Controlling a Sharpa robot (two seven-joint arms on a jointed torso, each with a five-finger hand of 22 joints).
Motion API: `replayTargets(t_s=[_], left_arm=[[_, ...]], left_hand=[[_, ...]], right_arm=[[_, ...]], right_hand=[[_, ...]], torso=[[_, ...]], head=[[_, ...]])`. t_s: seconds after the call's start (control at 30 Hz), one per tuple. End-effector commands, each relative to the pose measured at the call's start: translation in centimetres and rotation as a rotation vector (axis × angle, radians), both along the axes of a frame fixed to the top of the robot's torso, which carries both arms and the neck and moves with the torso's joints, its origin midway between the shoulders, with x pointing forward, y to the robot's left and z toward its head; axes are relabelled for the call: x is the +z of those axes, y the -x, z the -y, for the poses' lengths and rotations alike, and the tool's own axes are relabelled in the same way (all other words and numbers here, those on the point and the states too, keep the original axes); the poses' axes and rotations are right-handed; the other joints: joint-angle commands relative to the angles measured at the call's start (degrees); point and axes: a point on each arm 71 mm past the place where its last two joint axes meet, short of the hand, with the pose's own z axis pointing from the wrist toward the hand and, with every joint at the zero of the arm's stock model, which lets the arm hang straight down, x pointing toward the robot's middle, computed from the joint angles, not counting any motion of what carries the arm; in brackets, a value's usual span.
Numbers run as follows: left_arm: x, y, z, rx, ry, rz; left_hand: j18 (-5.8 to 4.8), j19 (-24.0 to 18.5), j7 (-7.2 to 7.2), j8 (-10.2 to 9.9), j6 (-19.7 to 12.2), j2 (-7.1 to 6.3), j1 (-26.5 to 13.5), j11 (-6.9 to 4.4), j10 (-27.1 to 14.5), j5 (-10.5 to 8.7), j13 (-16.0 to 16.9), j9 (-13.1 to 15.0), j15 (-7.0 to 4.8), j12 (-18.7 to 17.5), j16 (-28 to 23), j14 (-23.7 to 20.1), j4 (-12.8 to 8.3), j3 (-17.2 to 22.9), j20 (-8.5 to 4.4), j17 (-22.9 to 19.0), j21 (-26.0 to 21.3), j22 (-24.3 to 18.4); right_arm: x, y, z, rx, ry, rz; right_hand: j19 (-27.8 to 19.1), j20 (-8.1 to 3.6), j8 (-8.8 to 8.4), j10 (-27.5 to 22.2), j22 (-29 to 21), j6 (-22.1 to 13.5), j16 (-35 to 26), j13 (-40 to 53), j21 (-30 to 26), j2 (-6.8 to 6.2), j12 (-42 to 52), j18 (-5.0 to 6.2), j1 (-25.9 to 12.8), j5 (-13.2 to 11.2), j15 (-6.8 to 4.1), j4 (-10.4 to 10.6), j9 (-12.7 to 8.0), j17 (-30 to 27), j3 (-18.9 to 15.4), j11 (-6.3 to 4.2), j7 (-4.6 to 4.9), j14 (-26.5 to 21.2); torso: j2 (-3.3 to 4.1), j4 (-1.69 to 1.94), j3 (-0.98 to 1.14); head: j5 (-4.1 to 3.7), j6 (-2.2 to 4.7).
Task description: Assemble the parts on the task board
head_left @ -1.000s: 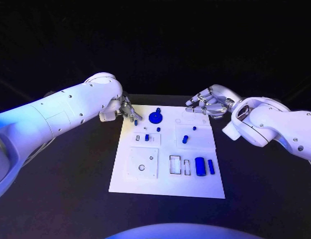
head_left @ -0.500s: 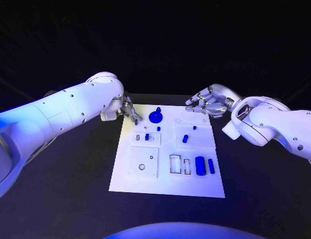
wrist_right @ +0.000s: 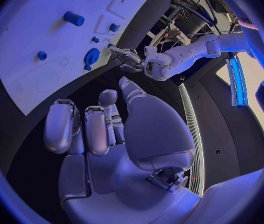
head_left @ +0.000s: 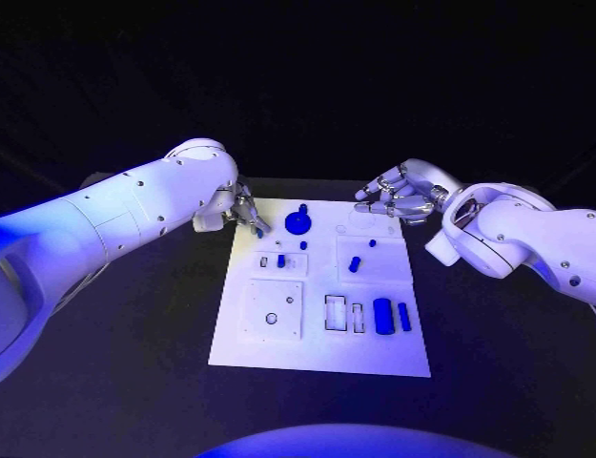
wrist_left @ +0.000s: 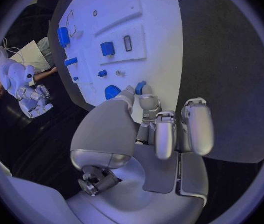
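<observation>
Fingers of my left hand (head_left: 237,212) pinch a small blue part (wrist_left: 141,87) at the task board's (head_left: 317,353) far-left corner; my right hand (head_left: 400,197) hovers curled, holding nothing.

Open table (head_left: 133,324) around the task board (head_left: 318,353); hands flanking its far corners.

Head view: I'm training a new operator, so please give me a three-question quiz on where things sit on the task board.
1. The left hand and the right hand are both at the far end of the task board. Which is nearer the round blue part? A: left. B: right.
2. True or false: the round blue part lies at the task board's near edge.
3. Fill in: the two long blue parts lie side by side toward the robot's ___ arm.
Key: 1 A; 2 false; 3 right.
</observation>
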Motion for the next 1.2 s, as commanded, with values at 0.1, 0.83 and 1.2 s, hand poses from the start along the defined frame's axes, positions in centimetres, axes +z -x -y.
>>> replayTargets(t_s=[0.1,0.83,1.2], left_arm=[[0.0,0.0,0.3,-0.014,0.007,0.001],[0.6,1.1,-0.3,-0.004,0.136,0.041],[0.7,3.9,-0.3,-0.073,0.179,0.112]], left_hand=[[-0.63,1.6,-0.45,0.3,-0.2,0.8,2.1,-0.41,-0.1,0.24,-0.2,0.2,-0.51,0.2,0.1,5.9,-0.9,1.3,-0.45,15.1,0.3,4.0],[-0.68,1.7,-0.11,3.1,-2.2,-4.56,1.4,-0.33,0.5,5.87,-1.7,2.4,-0.46,-0.7,0.1,5.9,-11.0,31.9,-0.47,15.1,0.2,4.7],[-0.75,1.8,-0.24,3.5,-2.0,-5.15,0.4,-0.45,0.9,6.62,-1.4,2.7,-0.55,-0.4,0.1,5.9,-11.8,33.1,-0.54,15.1,0.5,5.0]], right_arm=[[-0.1,0.1,-0.2,0.015,0.005,-0.003],[-0.2,0.0,0.0,0.016,0.011,-0.012],[-0.3,0.1,0.3,0.014,0.014,-0.02]], right_hand=[[-0.4,0.07,-0.15,-0.3,0.0,-0.3,-0.3,-0.1,-0.3,0.42,0.0,0.75,0.2,0.2,0.5,0.3,0.0,-0.1,-0.1,-0.16,0.22,2.2],[-0.4,0.07,-0.15,-0.3,0.0,-0.3,-0.3,-0.1,-0.3,0.42,0.0,0.75,0.2,0.2,0.5,0.3,0.0,-0.1,-0.1,-0.16,0.22,2.2],[-0.4,0.07,-0.15,-0.3,0.0,-0.3,-0.3,-0.1,-0.3,0.42,0.0,0.75,0.2,0.2,0.5,0.3,0.0,-0.1,-0.1,-0.16,0.22,2.2]], torso=[[-0.01,0.03,0.03],[-0.34,0.27,0.13],[-0.9,0.96,0.17]], head=[[-0.03,-0.1],[-0.06,-0.61],[-0.16,-1.1]])
